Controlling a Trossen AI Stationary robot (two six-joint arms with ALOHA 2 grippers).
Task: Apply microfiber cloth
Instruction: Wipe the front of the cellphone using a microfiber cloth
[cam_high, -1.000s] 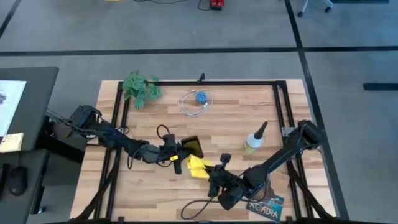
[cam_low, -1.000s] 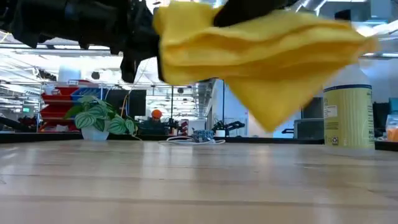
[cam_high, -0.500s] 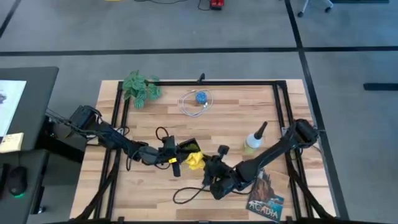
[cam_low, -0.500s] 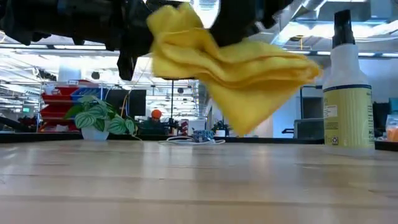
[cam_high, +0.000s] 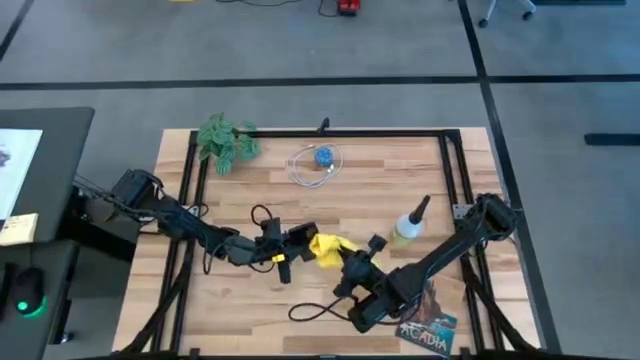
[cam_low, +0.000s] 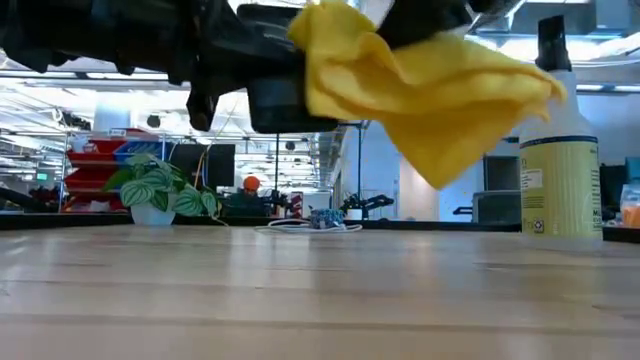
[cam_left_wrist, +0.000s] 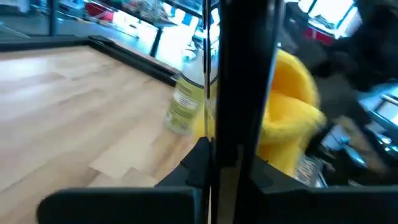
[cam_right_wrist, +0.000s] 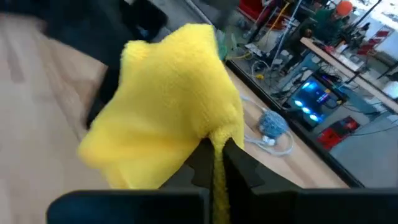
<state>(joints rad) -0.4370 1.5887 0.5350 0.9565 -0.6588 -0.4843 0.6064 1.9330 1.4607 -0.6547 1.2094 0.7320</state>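
Your right gripper is clamped on the bright yellow microfiber cloth, holding it bunched in the air above the wooden table, to the left-arm side of the pale yellow spray bottle. Your left gripper is closed on a thin black slab, edge-on in its wrist view, just beside the cloth, farther from the bottle. In the low view the cloth hangs clear of the tabletop.

One cam looks straight down on the whole surface, one sits level with it, two ride the wrists; all catch the yellow cloth.
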